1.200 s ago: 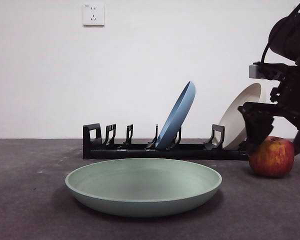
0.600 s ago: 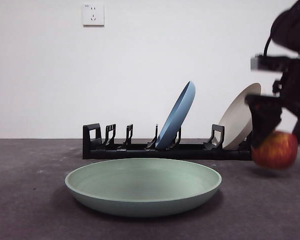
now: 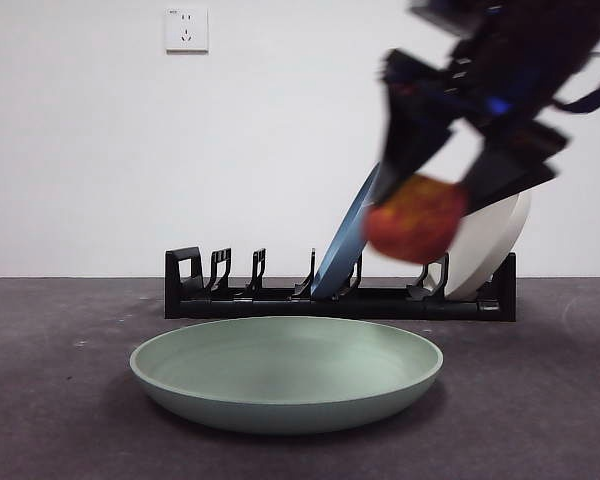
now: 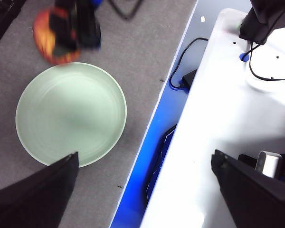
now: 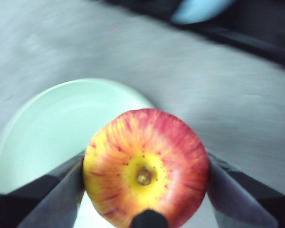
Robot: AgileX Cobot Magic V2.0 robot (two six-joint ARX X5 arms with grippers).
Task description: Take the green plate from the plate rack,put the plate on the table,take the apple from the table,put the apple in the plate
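With the green plate [image 3: 286, 372] already on the desk [image 3: 50, 400], the right gripper [image 3: 420, 190], clamped on the apple [image 3: 414, 218], carries it aloft, not yet placed; the left gripper [image 4: 142, 190] waits, jaws apart.

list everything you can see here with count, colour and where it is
green plate: 1, pale sage green, flat on the table in front of the rack
apple: 1, red and yellow, held in the air above the plate's right side
plate rack: 1, black, behind the green plate
blue plate: 1, blue, leaning in the rack
beige plate: 1, beige, at the rack's right end
wall sockets: 2, white, on the wall
table: 1, dark grey
right gripper: black, shut on the apple
left gripper: black, open, high above the table edge
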